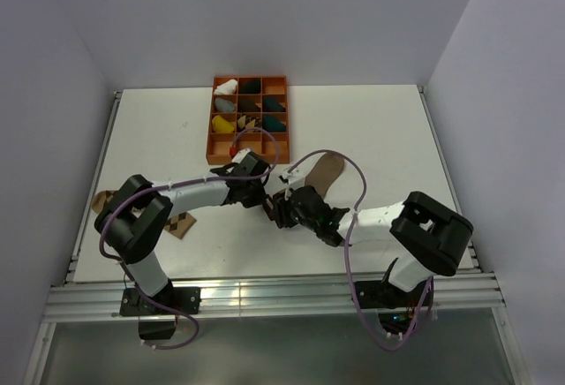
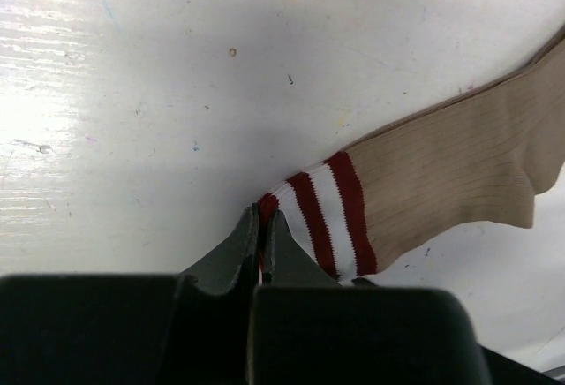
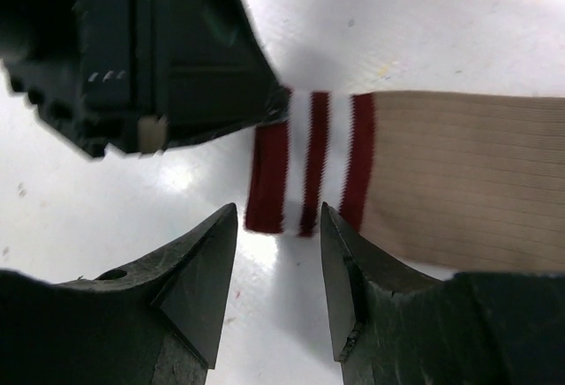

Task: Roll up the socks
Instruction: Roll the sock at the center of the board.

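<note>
Left jaws are sitting fully closed, pinching one corner of the striped cuff of the tan sock. Fabric is bunching slightly right at the tips. The rest of that sock is lying flat on the white surface, running away from the left jaws to their front-right, foot end farthest from the tips.

Right jaws are standing roughly half open and gripping nothing. They are facing the left jaws across the cuff. The cuff's free edge is sitting right at the mouth of the gap, between the two tips, and I cannot tell whether either tip is touching it. Red and white bands are running across just ahead of the right tips, with the tan leg extending off to their right. The left jaws' housing is showing just beyond the cuff, at its far corner.

Argyle sock is lying well apart from both sets of jaws, back behind the left jaws. It is mostly hidden beneath the left arm, with both its ends showing, one on each side of the arm.

Orange tray is sitting beyond both sets of jaws, near the far end of the tan sock but apart from it. Its compartments are holding sock bundles in white, yellow, teal and dark colours.
</note>
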`<act>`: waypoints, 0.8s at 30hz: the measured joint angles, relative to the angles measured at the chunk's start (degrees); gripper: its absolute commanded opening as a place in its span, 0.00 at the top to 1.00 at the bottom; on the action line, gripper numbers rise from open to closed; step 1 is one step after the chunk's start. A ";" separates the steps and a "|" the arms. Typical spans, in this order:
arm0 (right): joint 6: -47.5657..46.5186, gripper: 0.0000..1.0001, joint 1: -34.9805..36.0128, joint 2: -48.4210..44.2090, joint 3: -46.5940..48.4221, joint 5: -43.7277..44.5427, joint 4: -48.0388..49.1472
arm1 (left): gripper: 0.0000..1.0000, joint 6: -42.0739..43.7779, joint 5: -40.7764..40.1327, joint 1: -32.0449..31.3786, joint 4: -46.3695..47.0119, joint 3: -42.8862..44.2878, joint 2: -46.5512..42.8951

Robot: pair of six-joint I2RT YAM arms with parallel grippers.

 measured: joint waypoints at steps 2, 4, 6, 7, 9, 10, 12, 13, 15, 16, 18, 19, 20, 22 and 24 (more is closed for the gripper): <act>0.22 0.50 0.04 0.70 0.50 1.46 0.13 | 1.00 0.09 0.00 0.00 -0.55 0.37 0.35; 0.35 0.49 0.07 1.75 1.14 2.16 0.20 | 1.00 0.46 0.00 0.00 -1.03 0.90 0.52; 0.39 0.49 0.07 2.25 1.40 2.67 0.33 | 1.00 1.01 -0.02 0.00 -1.70 1.53 0.52; 0.39 0.49 0.13 2.43 1.53 2.91 0.35 | 1.00 1.14 -0.02 0.00 -1.90 1.81 0.52; 0.39 0.49 0.44 2.64 1.81 3.15 0.55 | 1.00 1.44 -0.02 0.00 -2.23 2.38 0.52; 0.39 0.49 0.66 2.75 1.95 3.15 0.61 | 1.00 1.46 0.00 0.00 -2.32 2.60 0.52; 0.39 0.49 1.07 3.15 2.34 3.17 0.83 | 1.00 1.49 0.00 0.00 -2.36 2.78 0.52; 0.39 0.49 1.27 3.48 2.64 3.17 0.92 | 1.00 1.49 0.00 0.00 -2.40 2.78 0.52; 0.37 0.49 1.60 4.15 3.32 3.23 0.98 | 1.00 1.46 0.00 0.00 -2.47 2.78 0.52; 0.37 0.49 1.77 4.57 3.80 3.30 0.90 | 1.00 1.46 0.02 0.00 -2.54 2.78 0.52; 0.39 0.49 2.10 5.51 4.92 3.54 0.74 | 1.00 1.46 0.02 0.00 -2.67 2.78 0.55; 0.42 0.49 2.21 5.92 5.40 3.61 0.61 | 1.00 1.46 0.02 0.00 -2.75 2.78 0.55; 0.42 0.49 2.29 6.38 5.90 3.78 0.46 | 1.00 1.44 0.04 0.00 -2.82 2.78 0.55; 0.70 0.50 2.43 7.30 6.54 4.28 0.17 | 1.00 1.44 0.04 0.00 -2.89 2.78 0.55; 1.18 0.52 2.49 8.24 6.97 4.87 -0.31 | 1.00 1.44 0.07 0.00 -3.19 2.91 0.57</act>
